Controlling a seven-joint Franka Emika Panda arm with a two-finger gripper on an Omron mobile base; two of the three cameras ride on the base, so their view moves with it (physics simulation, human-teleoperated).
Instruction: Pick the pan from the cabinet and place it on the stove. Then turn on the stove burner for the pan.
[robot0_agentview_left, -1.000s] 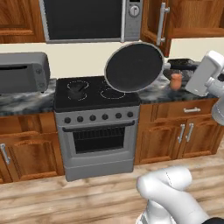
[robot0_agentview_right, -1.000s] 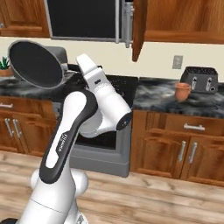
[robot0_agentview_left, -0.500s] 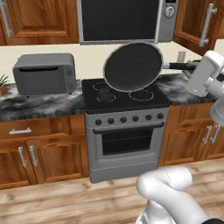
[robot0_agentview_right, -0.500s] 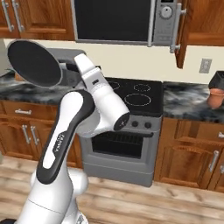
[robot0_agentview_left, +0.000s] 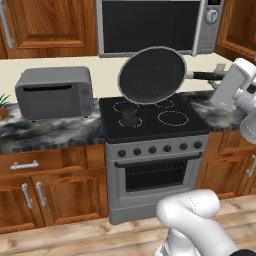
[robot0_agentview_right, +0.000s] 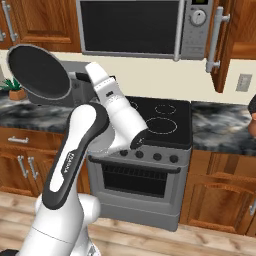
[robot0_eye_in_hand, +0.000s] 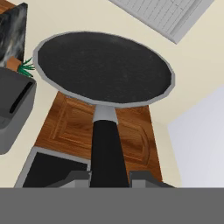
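The tool (robot0_eye_in_hand: 108, 177) is clamped on the handle end of the pan (robot0_agentview_left: 151, 75), held tilted on edge in front of the stove (robot0_agentview_left: 155, 122); such a far-end grip risks slippage or hard, off-burner landing.

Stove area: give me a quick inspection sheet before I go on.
Surface: the stove top is black glass with white rings; a small dark thing I cannot identify sits on the front-left ring.
Job's things: the pan is held in the air in front of the stove, tilted on edge; the large burner ring is bare.
Clutter: toaster on the counter left of the stove.
Grippers: the gripper is shut on the pan handle.
Cables: nothing seen.
Surroundings: microwave above, a cabinet door ajar.
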